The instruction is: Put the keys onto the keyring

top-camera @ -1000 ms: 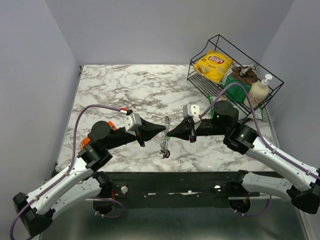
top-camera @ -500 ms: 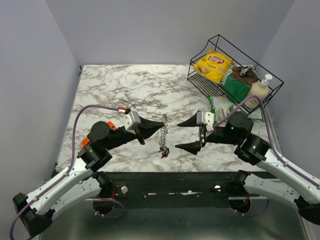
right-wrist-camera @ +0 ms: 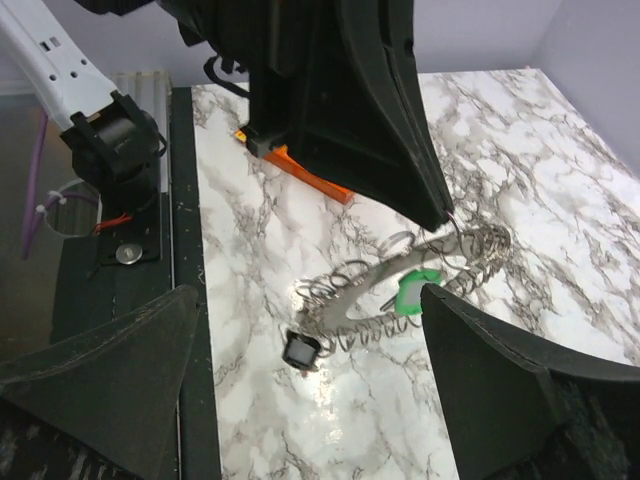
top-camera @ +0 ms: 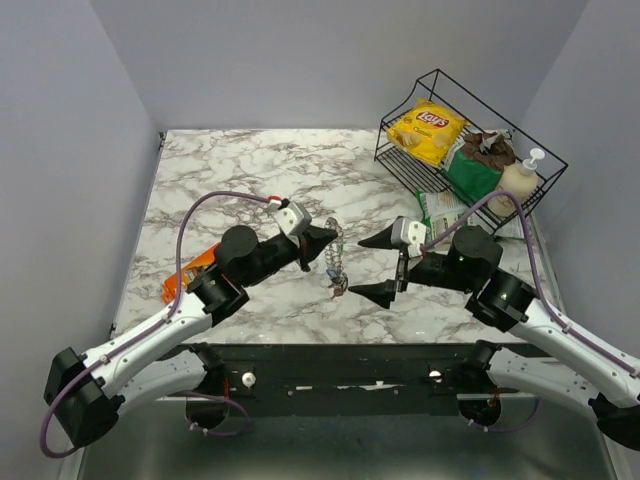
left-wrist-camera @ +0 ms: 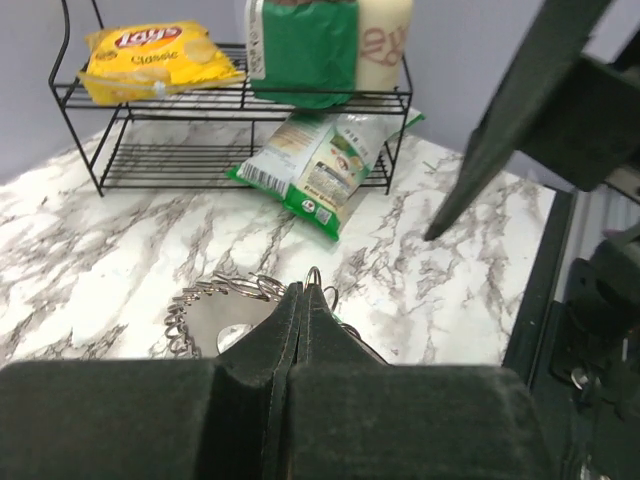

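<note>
The keyring (top-camera: 334, 258) is held above the middle of the counter (top-camera: 250, 170), a loose chain loop. The left jaws are pressed fully together on a thin part of its far end. In the right wrist view the loop slopes down from that pinch to a small dark piece (right-wrist-camera: 298, 350) at its lower end. I cannot tell whether that end touches the counter.

A green key (right-wrist-camera: 415, 293) shows inside the loop, its blade along the chain. The frames do not show whether it is threaded on, and no other key is plain to see. The pinch probably steadies the ring and presents it sideways for the other side to work on.

The right jaws stand at 3 o'clock of the ring, spread wide and holding nothing, with the ring just off their tips. The left arm (top-camera: 150, 335) reaches in from 8 o'clock and the right arm (top-camera: 520, 305) from 4 o'clock.

An orange tube (top-camera: 188, 272) lies at 9 o'clock, well apart. The counter is glossy white marble with grey veins, so I judge small metal would slide easily on it. A black wire basket (top-camera: 410, 97) at 1 o'clock holds a chips bag (top-camera: 428, 128) and a soap bottle (top-camera: 520, 178), with a green packet (left-wrist-camera: 320, 165) below it. Plain pale walls (top-camera: 300, 60) close in three sides.
</note>
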